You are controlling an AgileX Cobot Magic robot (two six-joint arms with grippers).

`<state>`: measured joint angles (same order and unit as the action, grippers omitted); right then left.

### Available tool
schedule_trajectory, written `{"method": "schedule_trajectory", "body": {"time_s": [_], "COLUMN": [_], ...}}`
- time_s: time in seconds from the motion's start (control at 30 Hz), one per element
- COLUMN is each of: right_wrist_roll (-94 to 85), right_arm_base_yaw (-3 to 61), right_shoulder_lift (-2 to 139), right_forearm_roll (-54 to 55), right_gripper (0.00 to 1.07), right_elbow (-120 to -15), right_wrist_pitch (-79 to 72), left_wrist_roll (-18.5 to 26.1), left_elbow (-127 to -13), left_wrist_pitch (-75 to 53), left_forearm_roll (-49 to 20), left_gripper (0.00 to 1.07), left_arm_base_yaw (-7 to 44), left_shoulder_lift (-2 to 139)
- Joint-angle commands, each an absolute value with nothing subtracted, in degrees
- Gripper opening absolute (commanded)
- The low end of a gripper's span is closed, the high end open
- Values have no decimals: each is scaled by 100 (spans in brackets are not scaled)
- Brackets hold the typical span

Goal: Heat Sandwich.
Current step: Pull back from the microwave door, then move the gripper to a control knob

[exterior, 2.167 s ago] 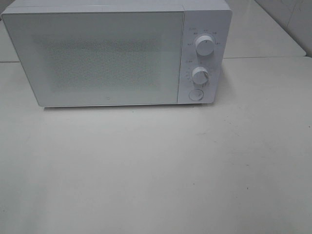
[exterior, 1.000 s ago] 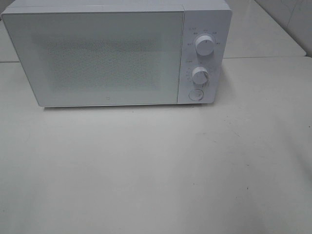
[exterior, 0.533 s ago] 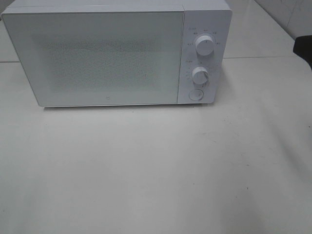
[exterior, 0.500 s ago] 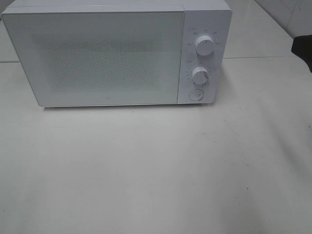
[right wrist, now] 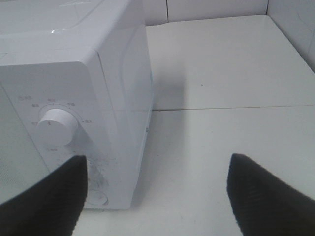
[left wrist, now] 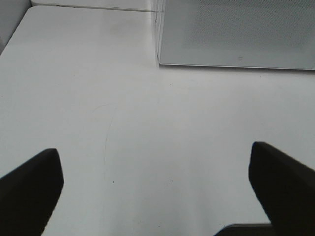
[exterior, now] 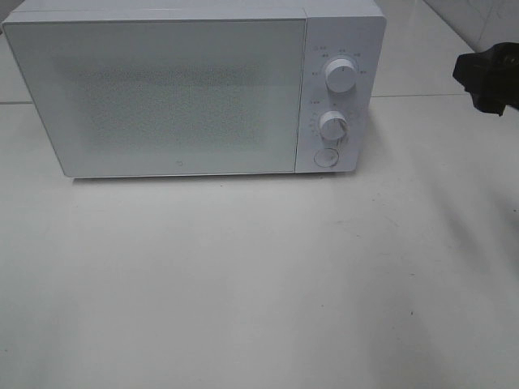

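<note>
Sandwich not visible in any view. It is nowhere on the bare tabletop (exterior: 243, 284); whether it sits inside the microwave (exterior: 178, 89) cannot be told, since the door (exterior: 162, 97) is shut and its frosted mesh window shows nothing.

Right hand (right wrist: 157, 164): fingers apart, nothing between them. In the high view it is only a dark shape at the right edge, off to the right of the microwave and level with the control panel. Its wrist view looks at the panel corner, with the upper knob (right wrist: 58, 125) near one finger.

Left hand (left wrist: 155, 150): fingers spread wide, empty, hovering over the tabletop in front of the microwave's lower left corner, touching nothing.

Step, judged: the right arm is approaching the controls. Either the door release or the timer is the target; cannot tell which.

Next move calls for bringing the right hand in toward the panel. It then either presses the round button (exterior: 326, 157) under the lower knob (exterior: 333, 126) with one fingertip, or narrows the fingers around a knob and twists. Alignment needs to be square to the panel.
</note>
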<state>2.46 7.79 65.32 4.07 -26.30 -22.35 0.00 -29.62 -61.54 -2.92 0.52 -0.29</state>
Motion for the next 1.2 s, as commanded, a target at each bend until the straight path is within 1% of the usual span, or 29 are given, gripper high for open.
{"method": "schedule_trajectory", "body": {"time_s": [0.03,0.07,0.1,0.13,0.17,0.2,0.3,0.33,0.37,0.47,0.5,0.53,0.63,0.77,1.2], "right_wrist_roll": [-40,-464,-722,-974,-974,-1432,-1971,-2223,-2223,-2429,-2429,-2429,-2366,-2349,-1960], "right_arm_base_yaw": [791,980,1100,1220,1220,1581,2131,2498,2498,2979,2979,3266,3673,3890,3908], "right_shoulder_lift": [6618,6778,6870,6944,6944,7133,7506,7752,7752,8153,8153,8440,8892,9362,10502], "right_forearm_roll": [768,1272,1553,1776,1776,2343,3197,3678,3678,4251,4251,4492,4744,5031,4933], "right_gripper": [76,76,76,76,76,76,76,76,76,76,76,76,76,76,76], "right_elbow": [-2578,-2447,-2361,-2280,-2280,-2149,-2068,-2080,-2080,-2086,-2086,-2086,-2154,-2452,-3346], "right_wrist_pitch": [-2550,-3060,-3346,-3564,-3564,-4137,-4841,-5191,-5191,-5861,-5861,-6228,-6663,-6790,-6801], "left_wrist_roll": [0,0,0,0,0,0,0,0,0,0,0,0,0,0,0], "left_elbow": [-2951,-2951,-2951,-2951,-2951,-2951,-2951,-2951,-2951,-2951,-2951,-2951,-2951,-2951,-2951], "left_wrist_pitch": [-6125,-6125,-6125,-6125,-6125,-6125,-6125,-6125,-6125,-6125,-6125,-6125,-6125,-6125,-6125], "left_forearm_roll": [-292,-292,-292,-292,-292,-292,-292,-292,-292,-292,-292,-292,-292,-292,-292], "left_gripper": [97,97,97,97,97,97,97,97,97,97,97,97,97,97,97], "left_arm_base_yaw": [29,29,29,29,29,29,29,29,29,29,29,29,29,29,29], "left_shoulder_lift": [-166,-166,-166,-166,-166,-166,-166,-166,-166,-166,-166,-166,-166,-166,-166]}}
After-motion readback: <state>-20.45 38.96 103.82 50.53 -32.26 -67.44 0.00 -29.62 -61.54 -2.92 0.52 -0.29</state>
